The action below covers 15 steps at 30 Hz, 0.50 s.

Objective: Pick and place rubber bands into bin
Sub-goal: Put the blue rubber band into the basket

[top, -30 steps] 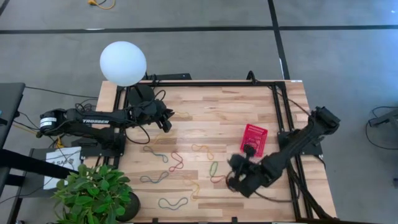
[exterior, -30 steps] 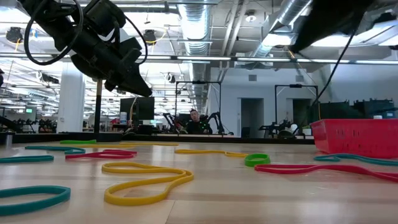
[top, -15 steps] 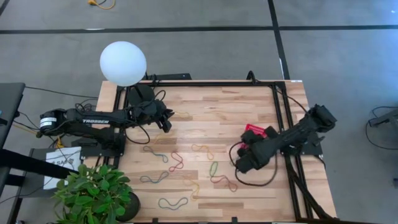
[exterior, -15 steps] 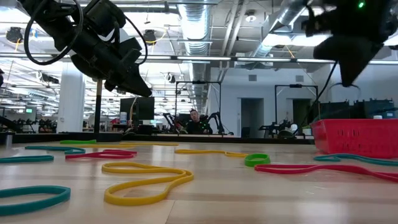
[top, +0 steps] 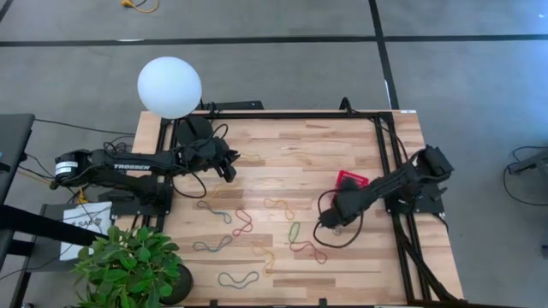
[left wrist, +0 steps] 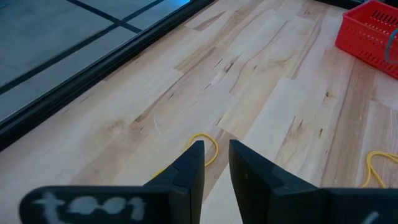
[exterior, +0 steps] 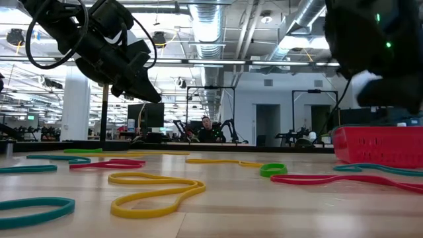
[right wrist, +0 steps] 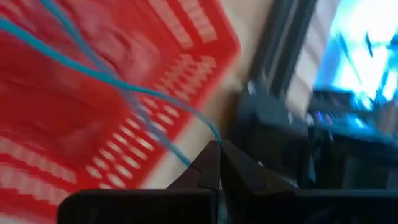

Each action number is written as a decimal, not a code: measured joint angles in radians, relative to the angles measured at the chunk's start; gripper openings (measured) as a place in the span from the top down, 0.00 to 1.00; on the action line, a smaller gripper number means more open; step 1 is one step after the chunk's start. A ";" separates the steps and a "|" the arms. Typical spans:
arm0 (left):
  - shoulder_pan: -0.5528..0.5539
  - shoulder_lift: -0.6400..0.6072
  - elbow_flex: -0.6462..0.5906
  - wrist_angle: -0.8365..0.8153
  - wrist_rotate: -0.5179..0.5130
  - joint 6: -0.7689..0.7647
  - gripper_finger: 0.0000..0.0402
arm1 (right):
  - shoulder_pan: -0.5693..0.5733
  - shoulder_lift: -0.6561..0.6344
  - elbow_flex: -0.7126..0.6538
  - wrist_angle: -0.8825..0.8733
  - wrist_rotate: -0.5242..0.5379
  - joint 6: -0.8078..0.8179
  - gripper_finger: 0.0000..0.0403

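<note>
Right gripper [right wrist: 217,163]: my fingers are pressed together, pinching a bluish rubber band [right wrist: 118,87] that trails off my fingertips across the red floor of the bin.
Bin [top: 348,181]: small red square tub on the right half of the table, and my right arm reaches in from the right edge and covers most of it in the high view. In the low view it sits at the right edge with my arm dark above it.
Left gripper [left wrist: 215,163]: hovering over the far-left part of the table, fingers slightly apart with a narrow gap, nothing between them.
Under the left gripper: a yellow band [left wrist: 205,146] lies on the wood just past the fingertips.
Loose bands [top: 240,221]: scattered over the near-middle of the table, well apart from the bin. Yellow, red, green and bluish loops, all flat on the wood.
Nearest the bin: a bluish loop, then a red loop [top: 308,250] and a green loop [top: 294,231], just in front of my right arm.
Low view, closest: a big yellow loop [exterior: 156,192], with a bluish one [exterior: 36,209] at the near left.
Table [top: 282,145]: light wooden planks, bare across the far side.
Beyond: a white globe lamp [top: 169,86] at the far-left corner.
</note>
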 joint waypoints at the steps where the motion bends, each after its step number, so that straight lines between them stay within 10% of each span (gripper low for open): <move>1: 0.000 0.000 0.000 0.000 0.000 0.000 0.84 | -0.005 0.000 -0.015 0.001 -0.023 -0.011 1.00; 15: 0.000 0.000 0.000 0.002 0.000 -0.001 0.84 | -0.008 0.000 -0.027 0.061 0.087 -0.081 1.00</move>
